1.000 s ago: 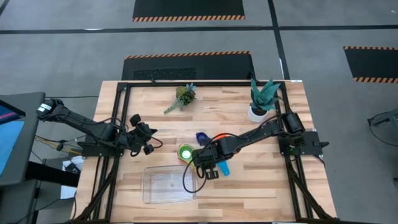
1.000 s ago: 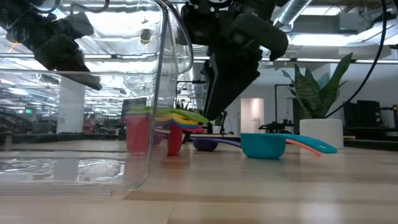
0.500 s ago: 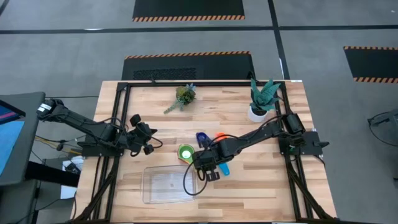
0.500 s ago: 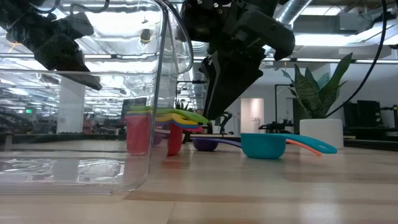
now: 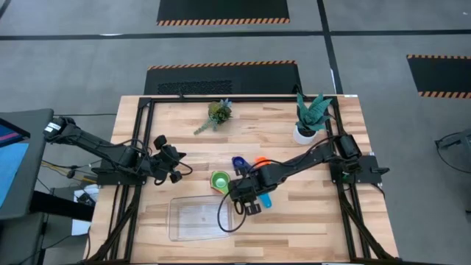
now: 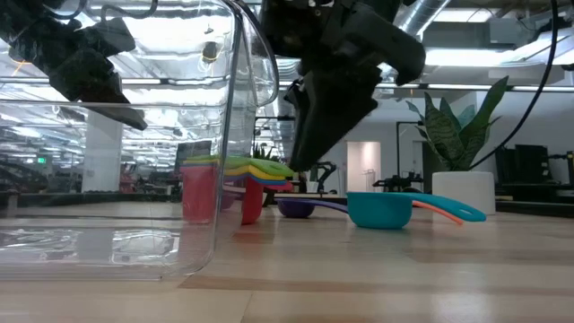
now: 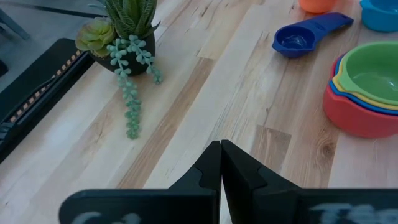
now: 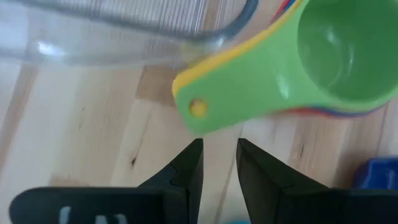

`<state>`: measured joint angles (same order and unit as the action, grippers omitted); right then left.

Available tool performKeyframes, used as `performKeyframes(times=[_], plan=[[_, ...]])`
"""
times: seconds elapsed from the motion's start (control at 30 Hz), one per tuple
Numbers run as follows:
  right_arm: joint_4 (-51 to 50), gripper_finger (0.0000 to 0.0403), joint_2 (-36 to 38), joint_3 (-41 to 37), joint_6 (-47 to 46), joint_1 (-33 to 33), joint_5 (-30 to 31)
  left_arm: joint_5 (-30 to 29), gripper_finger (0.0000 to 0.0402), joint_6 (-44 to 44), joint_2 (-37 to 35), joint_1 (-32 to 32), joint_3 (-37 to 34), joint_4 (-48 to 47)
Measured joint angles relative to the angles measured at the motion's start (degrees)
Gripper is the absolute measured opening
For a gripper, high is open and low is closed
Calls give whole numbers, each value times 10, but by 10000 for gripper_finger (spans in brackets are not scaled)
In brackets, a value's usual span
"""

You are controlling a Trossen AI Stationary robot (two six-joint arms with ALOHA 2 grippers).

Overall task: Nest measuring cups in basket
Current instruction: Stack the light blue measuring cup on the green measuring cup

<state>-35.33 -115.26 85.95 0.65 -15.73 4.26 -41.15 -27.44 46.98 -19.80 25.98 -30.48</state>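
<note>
My left tool (image 7: 221, 163) is low over the wooden table (image 7: 205, 106), and its two dark fingers (image 7: 239, 171) are pressed together with no gap and nothing between them. Ahead of it, near one edge of the table, stands a small potted succulent (image 7: 124, 34) with a string of beads hanging onto the wood. On the other side I see a nested stack of measuring cups (image 7: 367, 90), green on top and red at the bottom. Beyond the stack lies a dark blue cup (image 7: 308, 34), apart from it. An orange cup (image 7: 318, 5) and a light blue cup (image 7: 380, 12) are partly cut off.

A robotics lab is indicated by hazard-striped floor mats (image 5: 223, 10) at twelve o'clock and exposed ceiling ducts (image 6: 430, 11).
</note>
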Motion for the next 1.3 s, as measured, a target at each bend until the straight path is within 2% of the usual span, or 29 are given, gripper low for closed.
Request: performKeyframes(times=[0.2, 0.4, 0.7, 1.03, 1.17, 1.3], plan=[[-135, 118, 14, 19, -27, 5, 2, 0, 0, 0, 0, 0, 0, 0], [-175, 118, 15, 18, -81, 9, 2, 1, 0, 0, 0, 0, 0, -2], [-168, 118, 15, 17, -150, 0, 2, 1, 0, 0, 0, 0, 0, -1], [-132, 118, 15, -52, -242, 0, 10, 8, 0, -3, 0, 0, 0, 0], [-77, 118, 15, -77, -248, 0, 10, 8, 0, -4, 0, 0, 0, 0], [-67, 118, 15, -78, -248, 0, 11, 9, 0, -9, 0, 0, 0, 0]])
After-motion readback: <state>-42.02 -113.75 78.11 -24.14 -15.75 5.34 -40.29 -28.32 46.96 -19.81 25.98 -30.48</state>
